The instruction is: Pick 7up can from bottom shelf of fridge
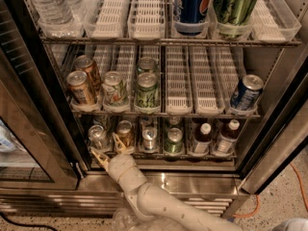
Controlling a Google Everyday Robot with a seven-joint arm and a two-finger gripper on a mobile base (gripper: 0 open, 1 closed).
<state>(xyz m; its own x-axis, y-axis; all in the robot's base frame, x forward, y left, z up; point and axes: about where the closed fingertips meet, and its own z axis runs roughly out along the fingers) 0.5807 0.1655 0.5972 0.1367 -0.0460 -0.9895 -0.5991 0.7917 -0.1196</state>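
The 7up can [97, 135] stands upright, lid up, long axis vertical, leftmost on the bottom shelf [207, 156] at lower left. A copper-brown can [126, 131] crowds its right side. The gripper [109, 149] sits just in front of both cans, fingers spread wide and holding nothing.

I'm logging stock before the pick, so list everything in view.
fridge: one, steel
water bottles: two, clear, top shelf left
Pepsi can: one, blue, top shelf
tall green can: one, top shelf right
brown cans: two, middle shelf left
pale can: one, beside them
green cans: two, middle shelf centre
blue can: one, middle shelf right
7up can: one, silver, bottom shelf left
copper can: one, silver cans: two, green cans: two, rightward of it
dark bottles: two, white caps, bottom shelf right
cable: one, orange, floor right
arm: one, white, from below
gripper: one, open, at the 7up can
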